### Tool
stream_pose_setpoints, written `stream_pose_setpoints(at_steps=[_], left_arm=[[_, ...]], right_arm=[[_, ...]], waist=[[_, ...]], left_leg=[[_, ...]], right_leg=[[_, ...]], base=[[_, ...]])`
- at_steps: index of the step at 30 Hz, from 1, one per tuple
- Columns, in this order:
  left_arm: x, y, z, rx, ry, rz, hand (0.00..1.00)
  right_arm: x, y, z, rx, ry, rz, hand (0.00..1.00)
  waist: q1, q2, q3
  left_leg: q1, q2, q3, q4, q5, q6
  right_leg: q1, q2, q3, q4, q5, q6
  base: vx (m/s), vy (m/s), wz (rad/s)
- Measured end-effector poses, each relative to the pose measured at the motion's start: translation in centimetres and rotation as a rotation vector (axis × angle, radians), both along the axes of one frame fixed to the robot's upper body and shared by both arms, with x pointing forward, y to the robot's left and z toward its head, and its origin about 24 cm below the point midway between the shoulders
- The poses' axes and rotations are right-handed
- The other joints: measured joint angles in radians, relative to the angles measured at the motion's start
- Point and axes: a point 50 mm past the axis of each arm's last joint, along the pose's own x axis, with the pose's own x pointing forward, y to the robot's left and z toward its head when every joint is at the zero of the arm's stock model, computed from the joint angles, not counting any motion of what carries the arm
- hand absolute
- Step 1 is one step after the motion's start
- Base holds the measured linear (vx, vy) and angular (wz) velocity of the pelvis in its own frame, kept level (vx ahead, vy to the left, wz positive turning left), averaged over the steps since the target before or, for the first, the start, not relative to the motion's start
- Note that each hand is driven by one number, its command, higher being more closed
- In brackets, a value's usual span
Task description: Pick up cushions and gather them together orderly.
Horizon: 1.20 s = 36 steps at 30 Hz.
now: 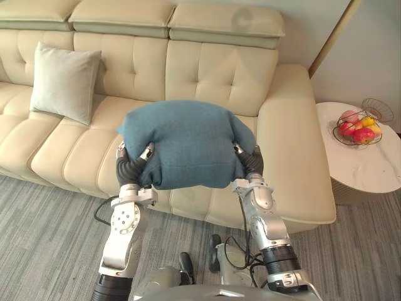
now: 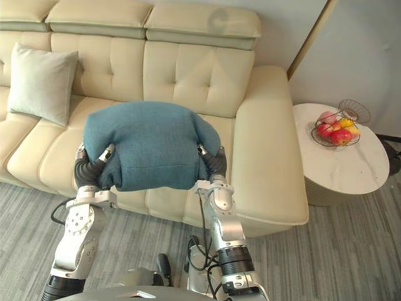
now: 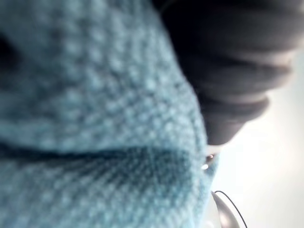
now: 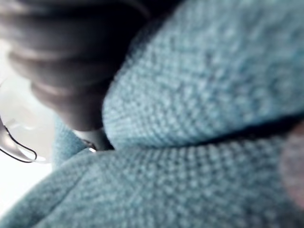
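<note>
The blue cushion (image 1: 188, 141) is held up in the air in front of the cream sofa (image 1: 207, 69), squeezed between the two hands at its lower corners so that it bulges upward. The left hand (image 1: 130, 164) and the right hand (image 1: 250, 162) each clasp their corner with a digit curled over the near face, the other fingers sunk out of sight in the fabric. A light grey cushion (image 1: 64, 81) leans upright against the sofa's backrest well to the left, and a round white side table (image 1: 369, 166) with a wire fruit basket (image 1: 357, 127) stands beside the sofa's right armrest.

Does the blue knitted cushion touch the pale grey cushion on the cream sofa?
Apart. Left eye view shows cream sofa between blue knitted cushion and pale grey cushion.
</note>
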Motion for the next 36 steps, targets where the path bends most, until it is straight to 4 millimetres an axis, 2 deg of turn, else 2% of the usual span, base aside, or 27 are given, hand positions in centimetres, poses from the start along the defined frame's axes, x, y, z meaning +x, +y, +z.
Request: stream_pose_setpoints(at_steps=[1, 3, 4, 5, 6, 7, 8, 9, 10, 11, 13, 14, 15, 16, 17, 18, 21, 23, 28, 30, 33, 36], left_arm=[[-0.2, -0.4, -0.1, 0.000, 0.005, -0.021, 1.00], [-0.7, -0.9, -0.5, -0.014, 0.022, -0.039, 1.00], [-0.9, -1.2, -0.6, -0.026, 0.029, -0.047, 1.00], [-0.9, -1.2, -0.7, -0.033, 0.032, -0.047, 1.00], [-1.0, -1.3, -0.8, -0.043, 0.036, -0.048, 1.00], [-1.2, -1.4, -0.9, -0.049, 0.039, -0.053, 1.00], [-1.3, -1.3, -0.9, -0.057, 0.040, -0.052, 1.00], [-1.4, -1.4, -0.7, -0.071, 0.032, -0.059, 1.00], [-1.4, -1.4, -0.7, -0.073, 0.028, -0.066, 1.00], [-1.2, -1.6, -0.5, -0.072, 0.018, -0.078, 1.00], [-1.2, -1.9, -0.4, -0.072, 0.013, -0.091, 1.00], [-1.2, -2.0, -0.3, -0.075, 0.013, -0.095, 1.00], [-1.3, -2.0, -0.4, -0.087, 0.015, -0.086, 1.00], [-1.2, -1.6, -0.8, -0.060, 0.032, -0.081, 1.00], [-1.2, -1.5, -1.1, -0.056, 0.043, -0.075, 1.00], [-1.2, -1.4, -1.1, -0.044, 0.048, -0.072, 1.00], [-1.4, -1.2, -1.5, -0.041, 0.067, -0.059, 1.00], [-1.7, -1.0, -1.8, -0.040, 0.080, -0.053, 1.00], [-2.0, -1.0, -2.1, -0.040, 0.096, -0.054, 1.00], [-2.0, -1.0, -2.1, -0.039, 0.096, -0.059, 1.00], [-1.9, -0.8, -2.2, -0.040, 0.098, -0.053, 1.00], [-1.5, -0.8, -2.7, -0.036, 0.117, -0.056, 1.00]], right_arm=[[-1.1, -0.4, -0.4, 0.005, 0.009, -0.016, 1.00], [-2.8, -1.0, -0.9, 0.011, 0.025, -0.038, 1.00], [-3.3, -1.2, -1.0, 0.015, 0.030, -0.044, 1.00], [-3.5, -1.2, -1.0, 0.018, 0.030, -0.045, 1.00], [-3.8, -1.3, -0.8, 0.023, 0.021, -0.045, 1.00], [-4.0, -1.5, -0.4, 0.018, 0.005, -0.047, 1.00], [-4.0, -1.6, -0.2, 0.015, -0.004, -0.047, 1.00], [-4.0, -1.7, -0.1, 0.016, -0.014, -0.054, 1.00], [-4.0, -1.8, 0.0, 0.016, -0.015, -0.057, 1.00], [-3.9, -2.1, 0.0, 0.015, -0.019, -0.071, 1.00], [-3.9, -2.5, 0.0, 0.014, -0.020, -0.086, 1.00], [-3.9, -2.5, 0.0, 0.012, -0.020, -0.087, 1.00], [-3.9, -2.6, 0.0, -0.001, -0.016, -0.080, 1.00], [-3.8, -2.0, -1.2, 0.037, 0.031, -0.085, 1.00], [-4.0, -1.7, -1.7, 0.054, 0.054, -0.088, 1.00], [-4.0, -1.5, -1.9, 0.070, 0.064, -0.091, 1.00], [-4.0, -1.1, -2.5, 0.067, 0.089, -0.076, 1.00], [-4.0, -0.8, -2.9, 0.062, 0.114, -0.066, 1.00], [-4.1, -0.9, -3.5, 0.056, 0.137, -0.056, 1.00], [-4.1, -1.0, -3.5, 0.046, 0.138, -0.055, 1.00], [-3.7, -0.6, -3.9, -0.008, 0.156, -0.029, 1.00], [-3.5, -0.7, -4.5, -0.055, 0.185, -0.012, 1.00]], waist=[[0.001, 0.004, -0.008], [-0.009, 0.021, -0.034], [-0.014, 0.030, -0.035], [-0.008, 0.030, -0.035], [0.018, 0.033, -0.038], [0.037, 0.044, -0.046], [0.039, 0.054, -0.053], [0.041, 0.061, -0.058], [0.042, 0.060, -0.058], [0.051, 0.056, -0.058], [0.054, 0.053, -0.056], [0.052, 0.069, -0.065], [0.063, 0.095, -0.071], [0.053, 0.037, -0.072], [0.058, 0.025, -0.073], [0.053, 0.000, -0.070], [0.059, -0.005, -0.073], [0.064, -0.008, -0.075], [0.046, -0.015, -0.094], [0.032, -0.016, -0.095], [0.027, -0.015, -0.096], [0.020, -0.008, -0.098]], left_leg=[[0.019, 0.000, -0.014, 0.007, -0.024, -0.016], [0.005, 0.022, -0.025, 0.133, -0.076, -0.131], [-0.064, 0.054, 0.008, 0.326, -0.082, -0.161], [-0.115, 0.083, 0.046, 0.476, -0.059, -0.198], [-0.181, 0.162, 0.115, 0.704, -0.048, -0.210], [-0.215, 0.251, 0.138, 0.830, -0.063, -0.204], [-0.233, 0.294, 0.135, 0.857, -0.070, -0.206], [-0.250, 0.364, 0.131, 0.837, -0.088, -0.200], [-0.258, 0.378, 0.127, 0.813, -0.098, -0.196], [-0.272, 0.384, 0.104, 0.710, -0.113, -0.183], [-0.257, 0.358, 0.053, 0.474, -0.099, -0.186], [-0.212, 0.340, -0.005, 0.281, -0.028, -0.183], [-0.134, 0.355, -0.133, 0.097, 0.155, -0.278], [-0.130, 0.308, -0.133, 0.116, 0.153, -0.268], [-0.130, 0.292, -0.157, 0.123, 0.145, -0.276], [-0.131, 0.263, -0.199, 0.141, 0.130, -0.281], [-0.112, 0.253, -0.172, 0.152, 0.074, -0.258], [-0.087, 0.254, -0.127, 0.130, 0.067, -0.257], [-0.059, 0.256, -0.047, 0.066, 0.059, -0.259], [-0.063, 0.257, -0.001, 0.051, 0.059, -0.255], [-0.078, 0.265, 0.045, 0.050, 0.055, -0.243], [-0.090, 0.268, 0.056, 0.037, 0.055, -0.243]], right_leg=[[0.032, 0.011, -0.033, -0.007, 0.000, -0.002], [0.129, 0.035, -0.063, -0.117, 0.047, -0.020], [0.182, 0.036, -0.089, -0.149, 0.059, -0.024], [0.213, 0.034, -0.088, -0.167, 0.060, -0.026], [0.271, 0.037, -0.071, -0.205, 0.060, -0.026], [0.325, 0.046, -0.048, -0.244, 0.060, -0.025], [0.346, 0.050, -0.044, -0.259, 0.060, -0.025], [0.373, 0.048, -0.012, -0.276, 0.060, -0.025], [0.379, 0.042, 0.002, -0.281, 0.060, -0.025], [0.386, 0.016, 0.033, -0.283, 0.060, -0.025], [0.397, -0.018, 0.056, -0.274, 0.057, -0.007], [0.398, -0.030, 0.068, -0.260, 0.043, 0.024], [0.416, -0.018, 0.108, -0.257, -0.023, 0.132], [0.423, -0.066, 0.128, -0.259, -0.045, 0.151], [0.403, -0.069, 0.138, -0.241, -0.034, 0.142], [0.391, -0.086, 0.143, -0.222, -0.038, 0.146], [0.383, -0.100, 0.196, -0.235, -0.031, 0.149], [0.370, -0.108, 0.256, -0.270, -0.015, 0.158], [0.289, -0.105, 0.377, -0.305, 0.027, 0.144], [0.242, -0.103, 0.431, -0.322, 0.068, 0.162], [0.188, -0.091, 0.475, -0.343, 0.124, 0.168], [0.158, -0.087, 0.473, -0.377, 0.178, 0.176]], base=[[0.41, -0.061, 0.44], [0.44, -0.066, 0.57], [0.34, -0.041, 0.40], [0.39, -0.038, -0.05], [0.45, -0.063, -0.45], [0.37, -0.052, -0.52], [0.42, 0.001, -0.49], [0.26, 0.071, -0.32], [0.37, 0.158, -0.48], [0.28, 0.229, -0.45], [0.29, 0.310, -0.43], [0.33, 0.432, -0.78], [0.27, 0.367, -0.77], [0.26, 0.348, -0.75], [0.12, 0.147, -0.22], [0.10, 0.128, -0.32], [0.03, 0.107, -0.41], [-0.04, 0.070, -0.74], [-0.04, 0.044, -0.84], [-0.01, 0.026, -0.87], [0.01, -0.001, -0.79], [0.01, -0.008, -0.49]])
